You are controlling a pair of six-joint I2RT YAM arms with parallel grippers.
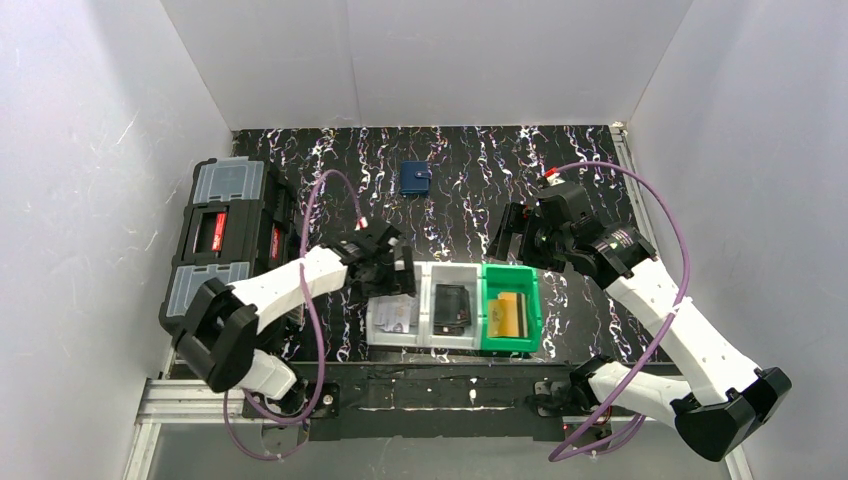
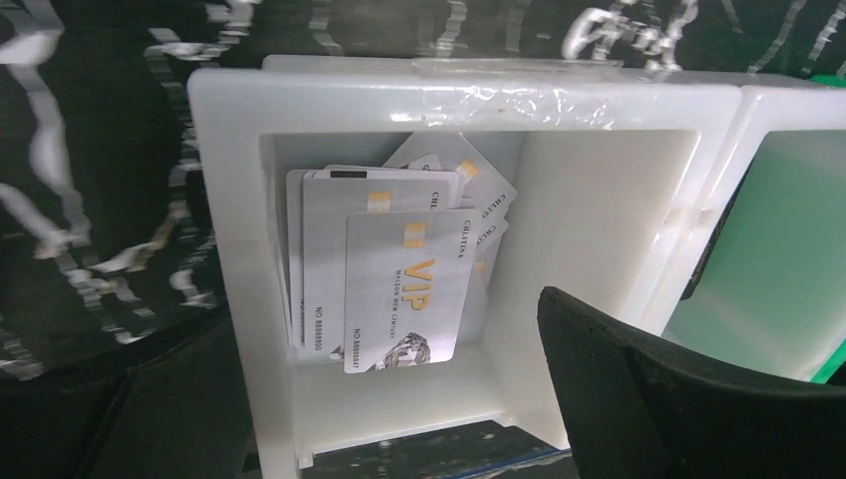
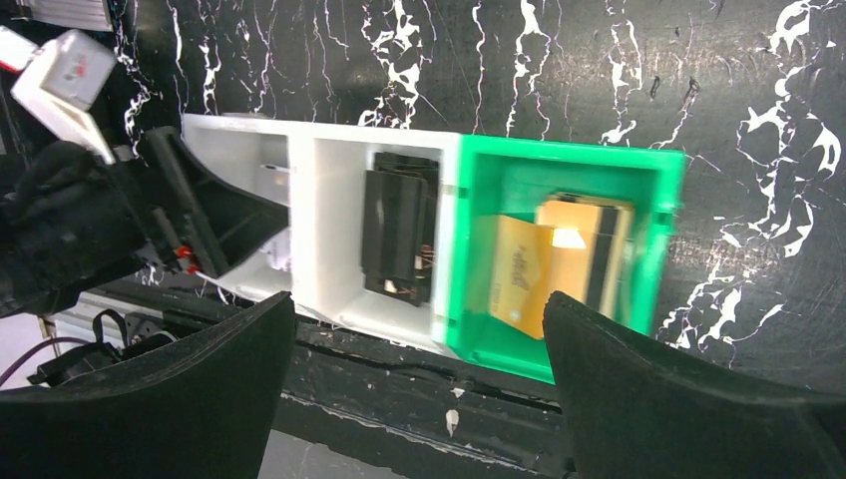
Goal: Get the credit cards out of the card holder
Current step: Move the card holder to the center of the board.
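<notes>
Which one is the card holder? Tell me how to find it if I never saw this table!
Look at the black table with white streaks. Past the row of bins, farther back, the card holder lies alone. It is small and navy blue, while the black cards sit inside one of them.

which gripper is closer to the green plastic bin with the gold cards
Right. The right gripper hovers beyond the far rim of the green plastic bin; the left gripper is over the white bin of silver cards, two bins away.
</notes>
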